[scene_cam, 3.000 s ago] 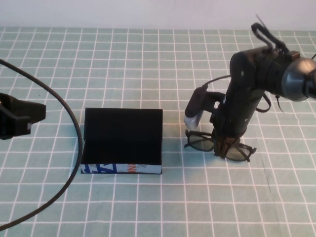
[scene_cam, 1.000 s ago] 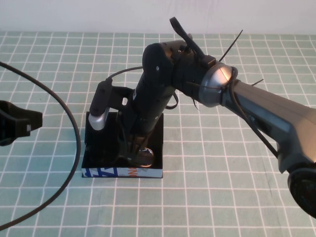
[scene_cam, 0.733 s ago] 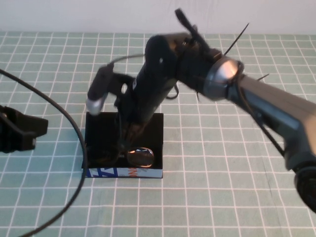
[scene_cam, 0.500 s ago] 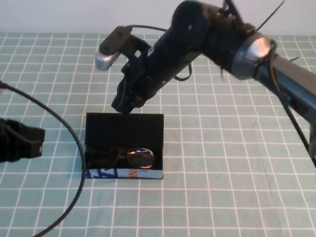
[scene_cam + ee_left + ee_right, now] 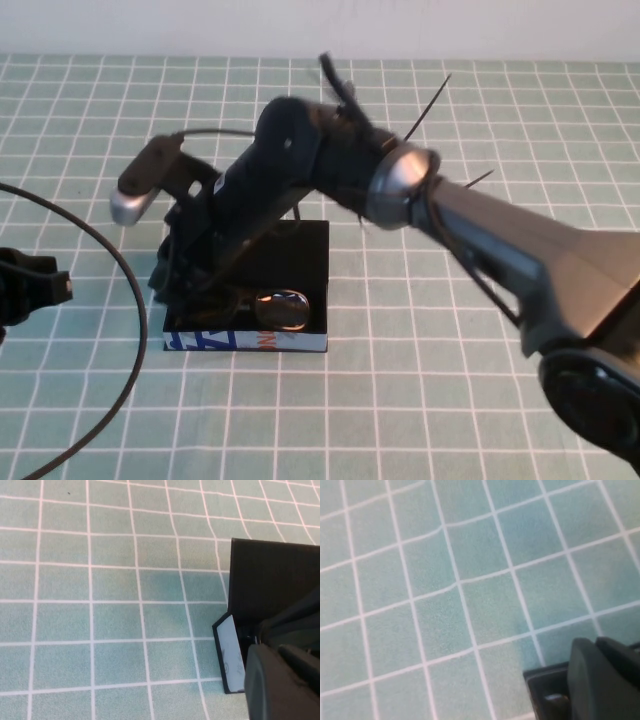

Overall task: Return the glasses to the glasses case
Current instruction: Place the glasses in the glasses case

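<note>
The glasses case (image 5: 300, 255) lies open on the green checked cloth, its printed front side (image 5: 245, 341) toward me. The black glasses (image 5: 283, 308) lie inside it, one lens shining. My right gripper (image 5: 166, 284) is low at the case's left end, with its fingers together and nothing in them. In the right wrist view the right gripper (image 5: 594, 645) is right by a corner of the case (image 5: 540, 682). My left gripper (image 5: 40, 290) rests shut and empty at the far left. In the left wrist view the left gripper (image 5: 275, 652) points at the case's lid (image 5: 270, 575).
A black cable (image 5: 125, 275) curves over the cloth between the left gripper and the case. The right arm (image 5: 480, 240) reaches across the table from the lower right. The checked cloth (image 5: 420, 400) lies open in front and to the right.
The right gripper carried the glasses from the right side into the case and let go of them. It rose behind the case, then came down at the case's left end.
</note>
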